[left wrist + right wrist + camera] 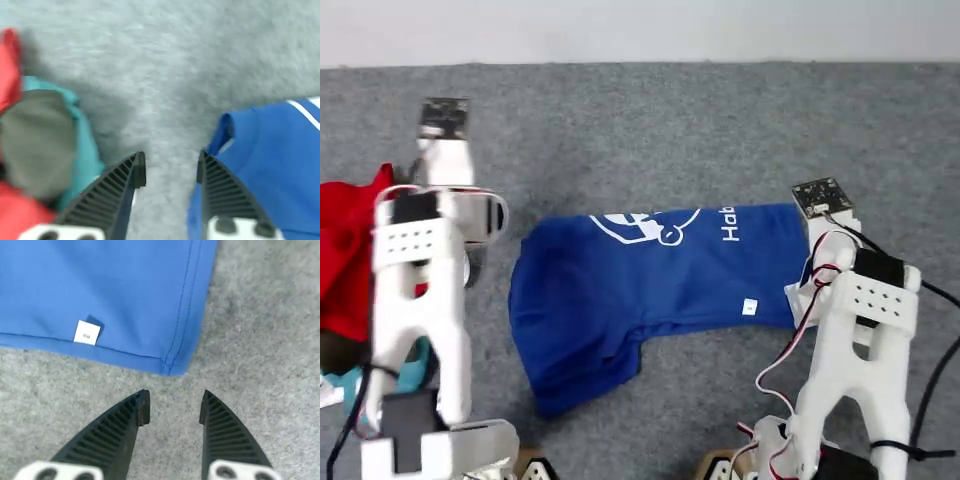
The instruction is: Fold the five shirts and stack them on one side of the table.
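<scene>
Blue shirt [650, 290] lies across the middle of the grey surface [670, 110]. White print shows along its far edge, and there's a small white tag [87, 333] near its hem. It's folded in half lengthwise, fairly flat, w/ the shoulder end on the side toward the left pincer [170, 167]. As far as can be judged, that's a fairly tidy fold.

The left pincer hovers over bare surface just off that shoulder end of the blue shirt, jaws apart, nothing btwn them. One finger [220, 195] sits right at the blue edge. Right pincer [172, 405] hovers just off the blue shirt's hem corner at the opposite end, also gaping and empty.

Past the left pincer, on the side away from the blue shirt, is a heap of red shirt [345, 250], teal garment [85, 145] and grey garment [37, 140], crumpled together and overlapping. It's near the blue shirt's shoulder end but apart from it.

Progress, as a judgement: early.
- **Done:** no neat folded stack anywhere. The blue shirt looks like the one in hand, laid approx flat w/ a pincer at each end, prob. lined up for another fold.
- **Not done:** red, teal and grey look unfolded.
- **Count:** four garments can be told apart by colour. Can't tell if the heap hides a fifth.
- **Left to do:** finish folding the blue, then each from the heap, then stack all on one side.
</scene>
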{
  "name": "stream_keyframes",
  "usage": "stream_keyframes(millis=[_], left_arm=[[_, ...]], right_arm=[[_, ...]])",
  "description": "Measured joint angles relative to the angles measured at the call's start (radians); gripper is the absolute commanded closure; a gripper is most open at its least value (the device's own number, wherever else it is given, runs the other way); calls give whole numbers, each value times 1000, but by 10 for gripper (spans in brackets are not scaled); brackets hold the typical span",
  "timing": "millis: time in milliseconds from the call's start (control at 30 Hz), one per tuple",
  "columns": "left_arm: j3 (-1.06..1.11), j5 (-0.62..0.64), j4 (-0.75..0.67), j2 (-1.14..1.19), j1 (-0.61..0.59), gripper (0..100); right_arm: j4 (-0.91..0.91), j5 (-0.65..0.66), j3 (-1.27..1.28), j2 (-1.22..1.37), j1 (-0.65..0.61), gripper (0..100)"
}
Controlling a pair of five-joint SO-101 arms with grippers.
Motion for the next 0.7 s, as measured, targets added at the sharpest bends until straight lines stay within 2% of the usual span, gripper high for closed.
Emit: stream_keyframes(millis=[167, 533, 700], left_arm=[[-60, 0, 0, 163, 72, 825], [-362, 0, 5, 559, 83, 826], [-482, 2, 115, 632, 83, 826]], right_arm=[[0, 0, 3, 0, 0, 818], [0, 0, 3, 0, 0, 818], [0, 0, 3, 0, 0, 818]])
